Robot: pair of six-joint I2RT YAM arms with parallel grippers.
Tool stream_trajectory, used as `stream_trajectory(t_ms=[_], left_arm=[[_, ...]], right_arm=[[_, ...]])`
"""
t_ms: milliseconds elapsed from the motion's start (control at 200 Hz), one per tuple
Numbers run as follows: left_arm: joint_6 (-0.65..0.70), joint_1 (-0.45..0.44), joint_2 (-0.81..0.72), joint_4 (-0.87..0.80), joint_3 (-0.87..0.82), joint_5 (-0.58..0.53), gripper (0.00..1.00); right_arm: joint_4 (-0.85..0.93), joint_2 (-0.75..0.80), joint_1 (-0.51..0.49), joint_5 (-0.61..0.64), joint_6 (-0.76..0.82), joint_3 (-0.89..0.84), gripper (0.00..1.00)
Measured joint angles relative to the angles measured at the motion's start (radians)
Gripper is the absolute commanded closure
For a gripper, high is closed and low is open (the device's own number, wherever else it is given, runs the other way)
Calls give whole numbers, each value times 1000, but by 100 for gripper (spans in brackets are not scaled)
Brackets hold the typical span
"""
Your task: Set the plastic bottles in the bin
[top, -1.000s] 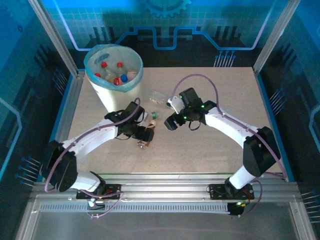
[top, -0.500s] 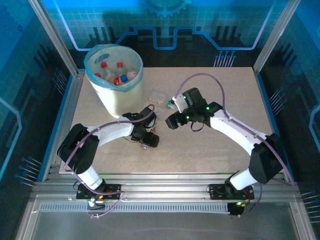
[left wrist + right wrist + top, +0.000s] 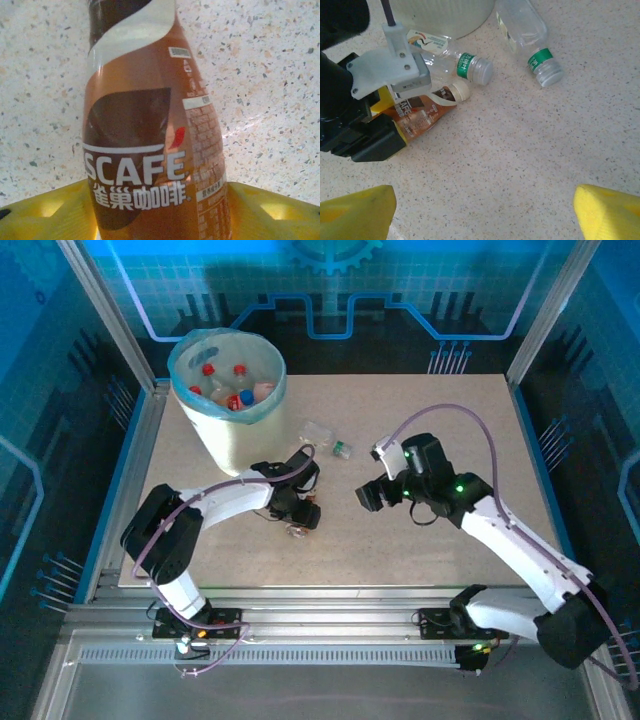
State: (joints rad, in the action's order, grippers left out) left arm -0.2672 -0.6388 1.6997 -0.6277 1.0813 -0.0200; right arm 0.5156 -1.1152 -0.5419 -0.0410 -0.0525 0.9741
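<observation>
1. On its side on the table [image 3: 450, 410], near the foot of the bin [image 3: 190, 420]: brown coffee bottle [image 3: 145, 140]. Straddled by left gripper [image 3: 298, 512], a yellow finger [image 3: 45, 215] at each flank, set low and square across the body. Likely lined up for a pick off the tabletop.
2. Cannot tell whether the pads press the bottle or just sit flush beside it. Not lifted.
3. Look of that bottle: brown wrap label, white swoosh, big white lettering over Chinese characters, fine-print panel down one side, cream cap. Smooth rounded body, probably slippery in a loose pinch.
4. Right gripper [image 3: 480, 215] spread wide, nothing between the yellow tips, hovering over bare table well apart from the left arm. Probably keeping clear.
5. Also on the table: near clear bottle [image 3: 465, 65], green band, cap just beside the coffee cap; far clear bottle [image 3: 530, 35], same look, closer to the bin.
6. Bin white, blue-lined, at the far left; binned bottles [image 3: 228, 390] inside, red and blue caps. Judged well along, three to go.
</observation>
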Motion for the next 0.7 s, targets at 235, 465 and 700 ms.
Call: stream_trajectory(t_ms=[235,465,700], left_arm=[[3,-16,-13,-34,11,-14,46],[3,-19,-168,-58,11,-4,46],[11,-21,-405,-75,40,77,46]], right_arm=[[5,60,0,10,-16,-7,8],[18,90,0,10,-19,-6,9],[15,98,-5,-17,-61,37,13]])
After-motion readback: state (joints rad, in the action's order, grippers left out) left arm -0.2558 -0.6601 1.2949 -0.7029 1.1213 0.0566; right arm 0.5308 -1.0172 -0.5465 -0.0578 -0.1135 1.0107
